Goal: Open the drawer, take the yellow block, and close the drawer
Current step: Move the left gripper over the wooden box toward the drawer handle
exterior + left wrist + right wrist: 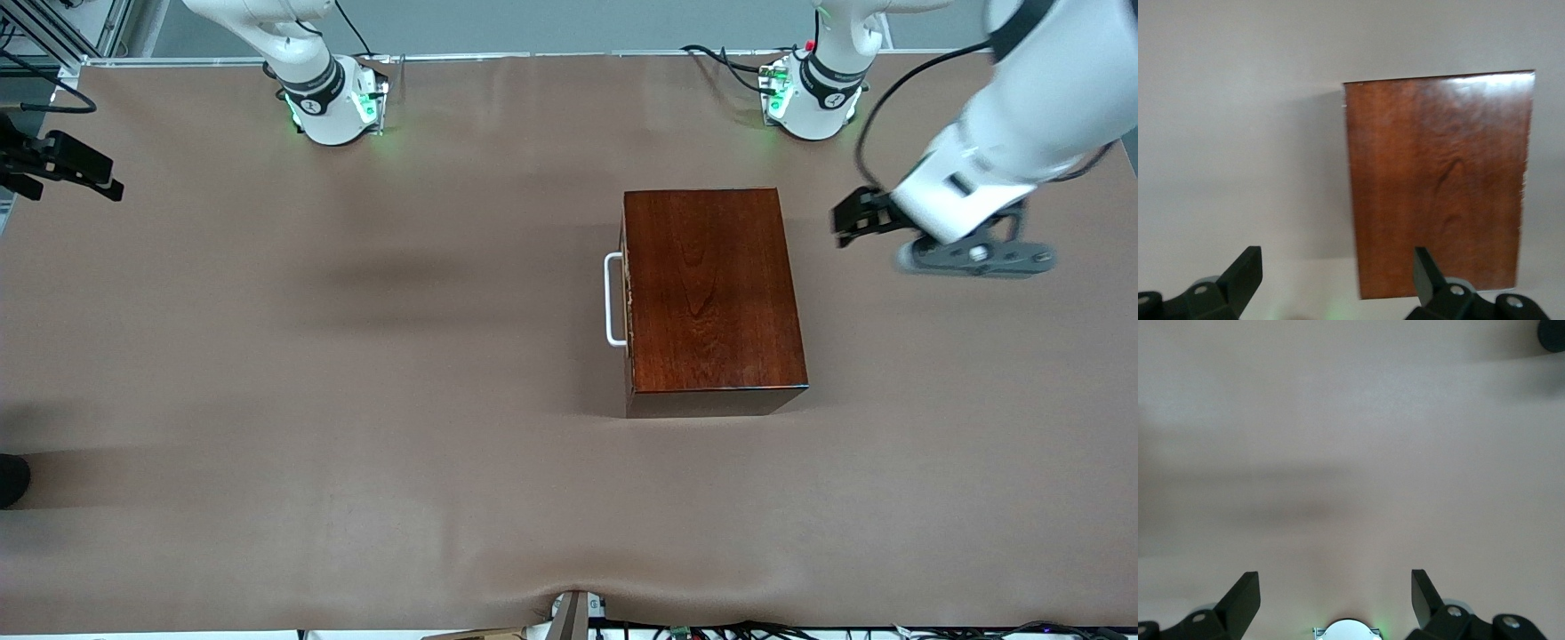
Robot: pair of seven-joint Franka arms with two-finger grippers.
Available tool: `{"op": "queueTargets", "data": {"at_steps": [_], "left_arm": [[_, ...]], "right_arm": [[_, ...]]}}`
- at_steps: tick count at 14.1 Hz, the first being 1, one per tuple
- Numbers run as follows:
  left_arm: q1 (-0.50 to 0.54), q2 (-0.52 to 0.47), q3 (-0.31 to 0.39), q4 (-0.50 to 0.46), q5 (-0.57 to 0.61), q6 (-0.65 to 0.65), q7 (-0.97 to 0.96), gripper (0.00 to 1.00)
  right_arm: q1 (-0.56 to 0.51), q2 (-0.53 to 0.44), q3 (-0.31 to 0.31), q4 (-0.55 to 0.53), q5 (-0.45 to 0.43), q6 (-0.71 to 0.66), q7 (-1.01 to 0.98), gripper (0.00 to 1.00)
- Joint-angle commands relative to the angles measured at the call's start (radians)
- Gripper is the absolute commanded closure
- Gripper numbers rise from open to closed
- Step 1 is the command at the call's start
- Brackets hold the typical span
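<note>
A dark reddish-brown wooden box (711,298) stands in the middle of the table (356,400). Its drawer is shut, with only the white bar handle (613,300) showing on the side that faces the right arm's end. The yellow block is hidden. My left gripper (855,218) hangs open and empty over bare table beside the box, toward the left arm's end. In the left wrist view the box's top (1438,187) lies ahead of the open left gripper (1337,273). My right gripper (71,169) is open and empty over the right arm's end of the table; the right wrist view shows this gripper (1336,590) over bare table.
The two arm bases (333,102) (813,98) stand along the table edge farthest from the front camera. A dark round object (11,480) sits at the table's rim at the right arm's end, and the right wrist view shows this dark object (1553,333) too. Cables run along the nearest edge.
</note>
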Motion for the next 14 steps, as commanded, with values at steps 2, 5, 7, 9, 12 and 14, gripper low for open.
{"op": "queueTargets", "data": {"at_steps": [2,5,7,9,12,14], "left_arm": [[-0.149,0.149,0.014,0.142,0.009,-0.009,-0.208,0.0],[-0.248,0.228,0.016,0.157,0.038,0.071,-0.333,0.0],[-0.322,0.292,0.019,0.172,0.067,0.126,-0.428,0.0],[-0.429,0.367,0.08,0.225,0.069,0.152,-0.508,0.0],[-0.66,0.421,0.3,0.251,0.067,0.195,-0.527,0.0],[-0.77,0.475,0.396,0.294,0.063,0.212,-0.565,0.0]], "right_arm": [[-0.014,0.006,0.009,0.012,0.004,-0.01,-0.003,0.0],[-0.014,0.006,0.009,0.011,0.004,-0.011,-0.003,0.0],[-0.014,0.006,0.009,0.012,0.004,-0.01,-0.001,0.0],[-0.014,0.006,0.009,0.012,0.004,-0.01,0.0,0.0],[-0.012,0.006,0.009,0.011,0.004,-0.011,0.002,0.0],[-0.011,0.006,0.009,0.011,0.004,-0.011,0.002,0.0]]}}
